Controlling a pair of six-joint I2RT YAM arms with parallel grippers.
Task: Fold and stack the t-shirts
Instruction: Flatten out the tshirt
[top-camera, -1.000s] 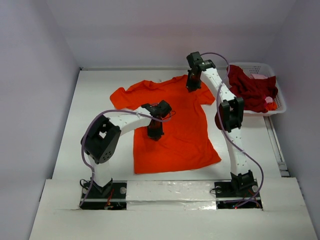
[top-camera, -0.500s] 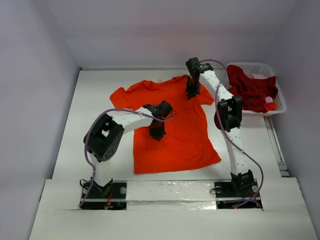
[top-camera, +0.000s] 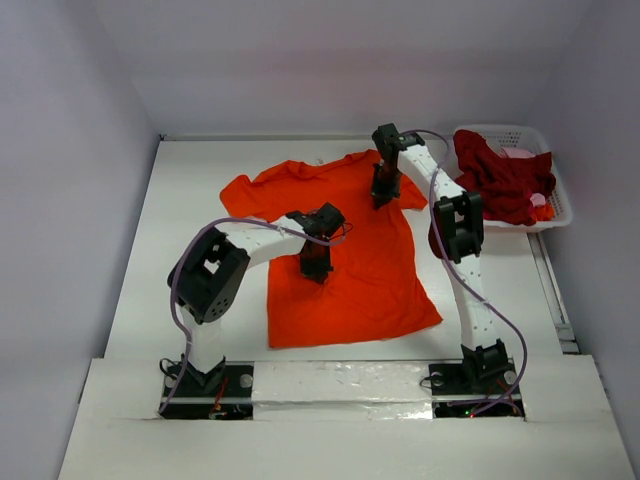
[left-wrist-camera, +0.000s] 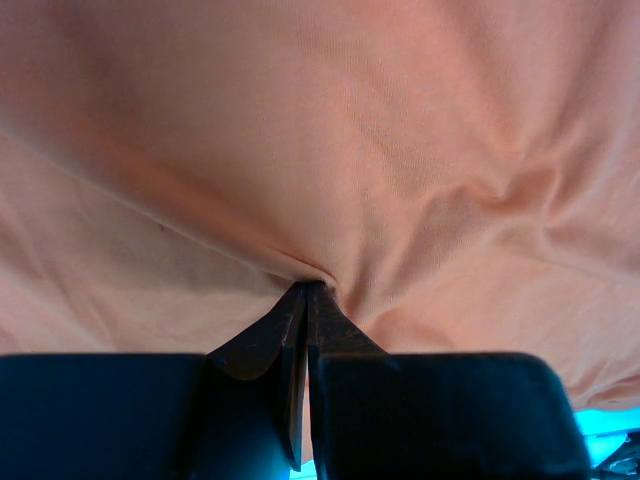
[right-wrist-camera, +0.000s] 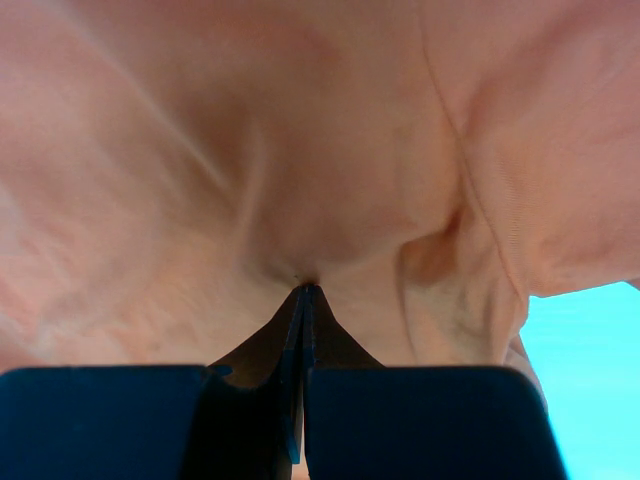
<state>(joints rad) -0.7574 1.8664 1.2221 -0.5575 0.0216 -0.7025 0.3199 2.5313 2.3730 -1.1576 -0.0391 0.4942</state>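
The flat t-shirt (top-camera: 372, 285) lies spread at the middle of the table (top-camera: 190, 180), and the bunched t-shirt (top-camera: 505, 185) sits in the basket (top-camera: 562, 200) at the far right corner.

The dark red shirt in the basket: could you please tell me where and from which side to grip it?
Probably pinch the dark red shirt at its raised fold by the left rim of the white basket, from above: it lies crumpled, and the walls block a sideways approach.
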